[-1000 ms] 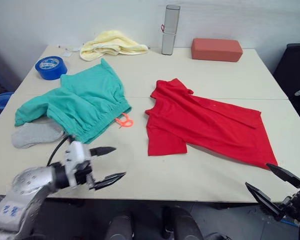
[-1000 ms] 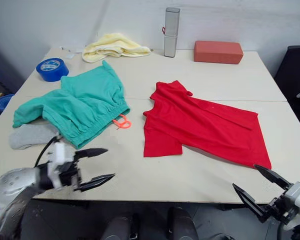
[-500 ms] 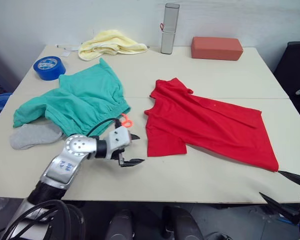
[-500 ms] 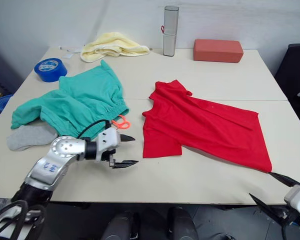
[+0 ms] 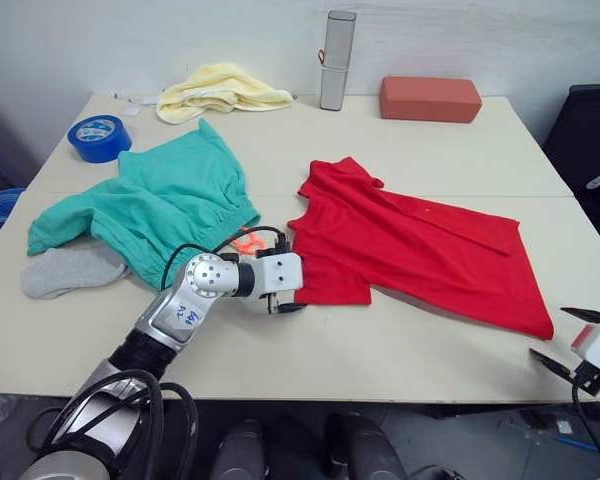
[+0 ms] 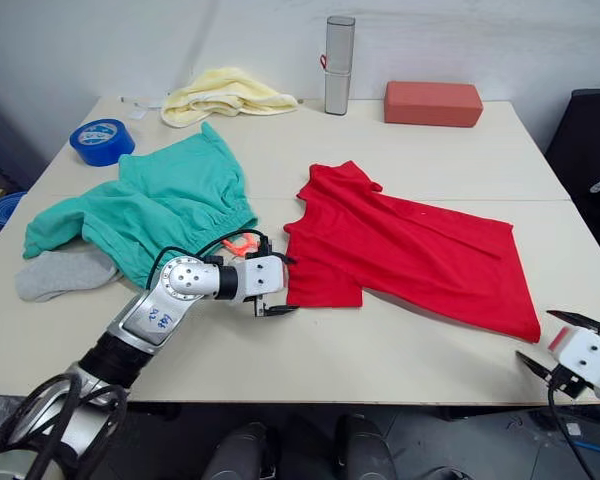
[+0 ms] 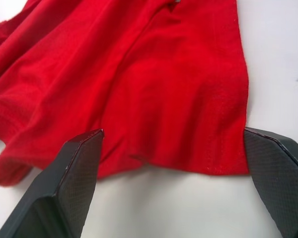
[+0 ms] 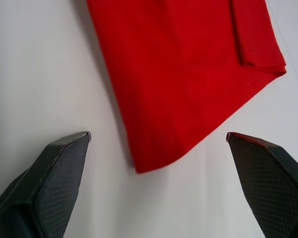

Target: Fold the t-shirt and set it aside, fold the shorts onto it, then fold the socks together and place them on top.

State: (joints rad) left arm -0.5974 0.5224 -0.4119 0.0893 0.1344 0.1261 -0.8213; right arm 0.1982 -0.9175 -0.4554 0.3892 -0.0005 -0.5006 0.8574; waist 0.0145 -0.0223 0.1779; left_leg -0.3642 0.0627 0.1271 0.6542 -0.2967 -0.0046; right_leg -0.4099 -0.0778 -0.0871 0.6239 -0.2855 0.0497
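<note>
The surface (image 5: 400, 345) is a pale table set against a white wall. Since the frames half a second and one second back, the left pincer (image 5: 289, 290) has advanced from the near-left edge across the bare strip to the t-shirt (image 5: 420, 250); the right pincer (image 6: 565, 345) has come down and forward from in front of the near-right corner to that corner's edge.

Edges and clearance:
- The t-shirt lies flat at centre-right, its lower hem corner close to the near-right edge, its near sleeve hem facing the left pincer.
- A bare band of surface runs along the near edge in front of the t-shirt.
- The shorts (image 5: 160, 205) lie left of centre, just beside the t-shirt, orange drawstring (image 5: 245, 242) between them.
- The socks (image 5: 65, 270) lie partly under the shorts at the left edge.
- A pale yellow cloth (image 5: 220, 85), a blue tape roll (image 5: 98, 135), a grey cylinder (image 5: 335, 58) and a red block (image 5: 430, 98) occupy the far side.

Pincer state:
- Left pincer: fingers (image 7: 64, 183) spread wide, straddling the sleeve hem, gripping nothing.
- Right pincer: fingers (image 8: 44, 183) spread wide, holding nothing, with the hem corner between them in its wrist view.
</note>
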